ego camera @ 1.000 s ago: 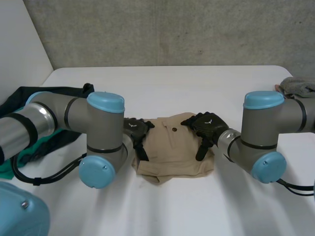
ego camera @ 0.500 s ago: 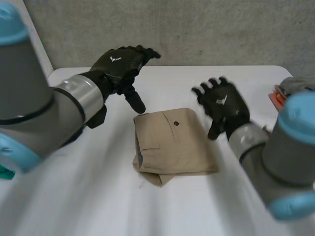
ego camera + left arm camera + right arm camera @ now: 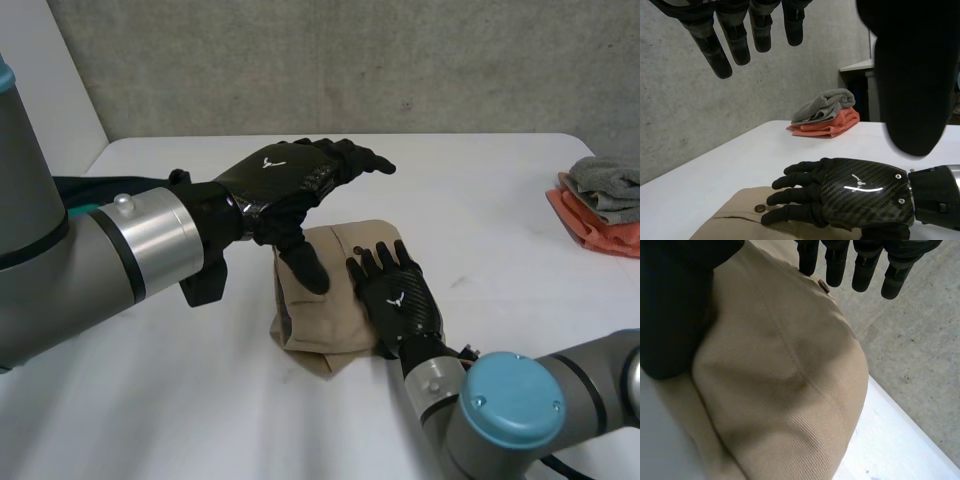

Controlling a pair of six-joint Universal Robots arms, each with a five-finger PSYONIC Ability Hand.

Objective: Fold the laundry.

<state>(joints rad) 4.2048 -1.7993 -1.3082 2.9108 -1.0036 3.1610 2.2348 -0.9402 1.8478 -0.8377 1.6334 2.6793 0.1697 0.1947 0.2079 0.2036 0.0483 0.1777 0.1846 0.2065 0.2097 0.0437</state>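
Khaki trousers (image 3: 335,310) (image 3: 735,220) (image 3: 785,380): lying folded into a compact packet on the white table (image 3: 480,180) (image 3: 740,160), just below the centre of the head view; folded edge bulging thickly at the lower left corner of the packet.
Button (image 3: 759,208) (image 3: 824,286): sitting on the top layer of the trousers, just beyond the right hand's fingertips.
Right hand (image 3: 400,300) (image 3: 860,192) (image 3: 675,300): lying palm down on the right part of the packet, reaching in from the lower right of the head view; fingers stretching out, slightly spread, curling round nothing; fingertips touching the cloth near the button in the left wrist view.
Left hand (image 3: 280,180) (image 3: 910,75): hovering above the upper left of the packet, coming in from the left of the head view; fingers (image 3: 730,40) extending straight over the table, thumb pointing down toward the cloth, holding nothing; contact between thumb and cloth too hard to judge.
Grey cloth (image 3: 605,180) (image 3: 825,107): lying folded on top of the coral cloth at the right edge of the head view, well apart from the trousers.
Coral cloth (image 3: 600,225) (image 3: 827,125): lying folded on the table beneath the grey one.
Dark cloth (image 3: 95,186): showing at the left edge of the head view, behind the left arm.
Concrete wall (image 3: 350,60): running behind the table across the top of the head view.
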